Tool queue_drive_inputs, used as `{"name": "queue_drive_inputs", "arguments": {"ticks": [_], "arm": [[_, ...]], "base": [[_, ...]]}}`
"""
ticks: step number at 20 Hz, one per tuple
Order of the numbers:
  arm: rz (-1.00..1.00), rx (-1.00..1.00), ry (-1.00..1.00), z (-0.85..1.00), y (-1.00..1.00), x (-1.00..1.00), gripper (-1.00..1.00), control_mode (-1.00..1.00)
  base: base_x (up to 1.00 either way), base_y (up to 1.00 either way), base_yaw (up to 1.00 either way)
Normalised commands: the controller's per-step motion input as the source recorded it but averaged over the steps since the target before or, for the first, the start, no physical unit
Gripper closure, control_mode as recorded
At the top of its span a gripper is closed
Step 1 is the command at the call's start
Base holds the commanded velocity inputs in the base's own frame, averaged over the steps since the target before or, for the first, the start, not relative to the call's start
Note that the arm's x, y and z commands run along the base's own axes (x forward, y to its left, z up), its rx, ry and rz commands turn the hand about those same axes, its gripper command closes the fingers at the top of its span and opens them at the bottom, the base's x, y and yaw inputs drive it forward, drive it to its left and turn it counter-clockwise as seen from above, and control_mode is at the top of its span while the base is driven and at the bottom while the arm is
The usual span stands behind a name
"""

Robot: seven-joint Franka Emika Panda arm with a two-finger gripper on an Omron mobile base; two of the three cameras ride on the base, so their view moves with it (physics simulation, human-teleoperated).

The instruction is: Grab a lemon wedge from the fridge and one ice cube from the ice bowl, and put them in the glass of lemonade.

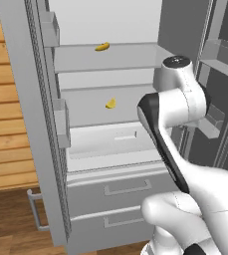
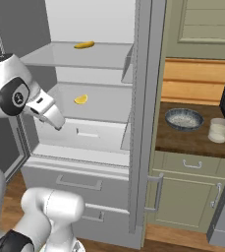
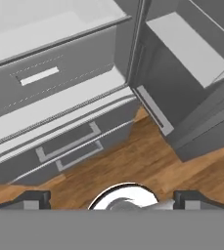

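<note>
**Ana:** White arm segments fill the foreground of both base views, rising in front of the fridge (image 1: pixel 110 64), whose 2 doors stand wide open.

**Ben:** And the claw?

**Ana:** In the hand view the gripper (image 3: pixel 111 200) has its 2 dark tips far apart at the bottom edge, spread wide with nothing between them. It looks down at the wooden floor (image 3: pixel 133 161) and the 2 bottom drawers (image 3: pixel 69 146).

**Ben:** Where is the lemon wedge?

**Ana:** The lemon wedge (image 2: pixel 81 99) lies on the middle shelf, just above the inner drawer (image 2: pixel 87 134). Another yellow, banana-like piece (image 2: pixel 84 45) lies on the shelf above it. Both are well apart from the arm.

**Ben:** And the rest?

**Ana:** On the wooden counter (image 2: pixel 182 140) to the right of the fridge, the ice bowl (image 2: pixel 183 119) sits near the glass of lemonade (image 2: pixel 218 130), apart from it. The bowl's inside is whitish and speckled; I cannot make out single cubes.
</note>
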Motion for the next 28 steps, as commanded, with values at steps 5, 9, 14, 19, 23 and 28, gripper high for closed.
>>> {"name": "queue_drive_inputs", "arguments": {"ticks": [5, 9, 14, 19, 23, 28], "arm": [[0.25, 0.00, -0.06, 0.44, -0.44, -0.59, -1.00, -1.00], [0.18, -0.05, -0.10, 0.31, -0.04, -0.64, -1.00, -1.00], [0.02, -0.01, -0.07, 0.00, 0.21, -0.16, -1.00, -1.00], [0.01, 0.08, -0.16, 0.23, 0.00, -0.52, -1.00, -1.00], [0.06, 0.10, -0.06, 0.40, -0.01, -0.28, -1.00, -1.00], [0.01, 0.00, 0.04, 0.16, -0.03, 0.00, -1.00, -1.00]], "base": [[0.00, 0.00, 0.00], [0.00, 0.00, 0.00], [0.00, 0.00, 0.00], [0.00, 0.00, 0.00], [0.00, 0.00, 0.00], [0.00, 0.00, 0.00]]}}
